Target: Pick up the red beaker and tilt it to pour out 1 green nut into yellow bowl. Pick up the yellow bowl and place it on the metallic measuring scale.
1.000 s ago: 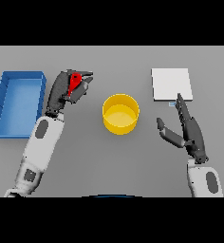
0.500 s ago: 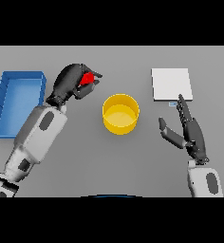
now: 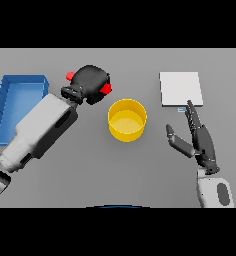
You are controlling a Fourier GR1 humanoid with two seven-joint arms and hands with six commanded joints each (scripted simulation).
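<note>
My left hand is curled round the red beaker, of which only red bits show at either side of the fingers. The beaker lies tilted toward the right, held above the table just left of and behind the yellow bowl. The bowl stands upright at the table's middle, and I see no nut in it. The metallic measuring scale, a pale square plate, lies at the back right. My right hand rests open in front of the scale, right of the bowl, touching nothing.
A blue tray sits at the far left edge, beside my left forearm.
My left hand has carried the red beaker up and to the right toward the bowl and tipped it over. The right hand and the bowl have stayed put.
</note>
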